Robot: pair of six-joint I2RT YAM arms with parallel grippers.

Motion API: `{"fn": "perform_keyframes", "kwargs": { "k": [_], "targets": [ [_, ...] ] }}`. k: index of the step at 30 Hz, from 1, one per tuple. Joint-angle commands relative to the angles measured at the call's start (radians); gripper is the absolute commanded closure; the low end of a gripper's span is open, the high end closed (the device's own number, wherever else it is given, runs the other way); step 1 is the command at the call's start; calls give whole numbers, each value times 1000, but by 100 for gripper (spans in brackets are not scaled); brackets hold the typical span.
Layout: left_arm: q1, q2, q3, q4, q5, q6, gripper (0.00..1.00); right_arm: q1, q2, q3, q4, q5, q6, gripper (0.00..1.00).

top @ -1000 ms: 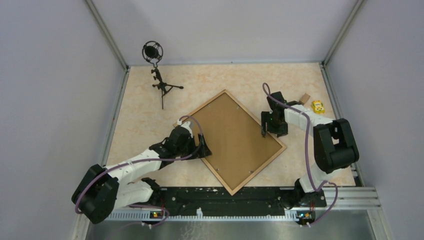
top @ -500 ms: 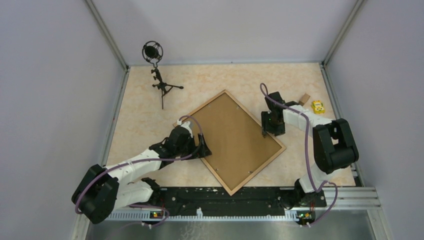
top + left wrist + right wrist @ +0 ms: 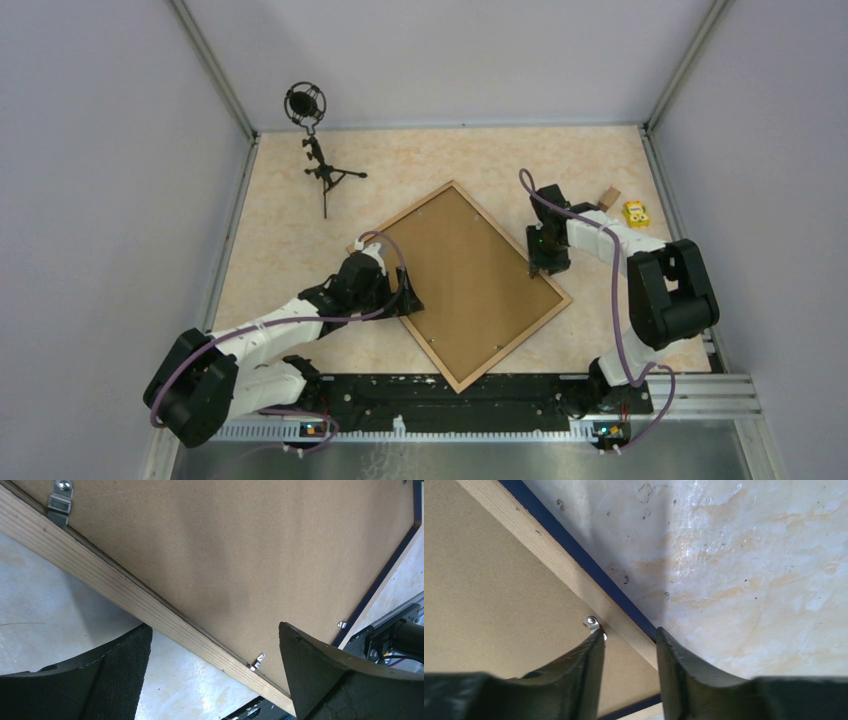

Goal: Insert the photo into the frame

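Fingers of the right gripper (image 3: 629, 635) stood narrowly apart astride the right rail of the frame (image 3: 549, 560), one beside a metal clip (image 3: 593, 623), though whether they pinched the wood could not be told. Across it the left gripper (image 3: 214, 627) was spread wide over the left rail. The frame lay flat on the tabletop (image 3: 290, 240), brown backing board (image 3: 465, 280) uppermost, angled like a diamond.

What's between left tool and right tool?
The frame, back side up, its brown backing board filling the stretch; seen in the top view.
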Motion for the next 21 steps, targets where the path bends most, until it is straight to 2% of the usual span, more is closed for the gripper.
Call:
{"fn": "perform_keyframes", "kwargs": {
  "k": [1, 3, 9, 13, 16, 21],
  "targets": [
    [3, 16, 7, 45, 4, 10, 2, 12, -17, 7, 7, 11, -10, 66],
    [3, 18, 3, 50, 4, 8, 2, 12, -11, 11, 15, 16, -14, 76],
    [3, 22, 5, 54, -1, 13, 2, 13, 15, 20, 28, 5, -10, 82],
    [5, 15, 4, 43, -7, 15, 2, 32, -25, 44, -23, 3, 2, 70],
    [4, 11, -2, 46, -6, 15, 2, 48, -75, 59, -63, 8, 5, 57],
    [4, 22, -9, 67, 9, 7, 2, 51, -73, 57, -71, 15, -19, 49]
  ]
}}
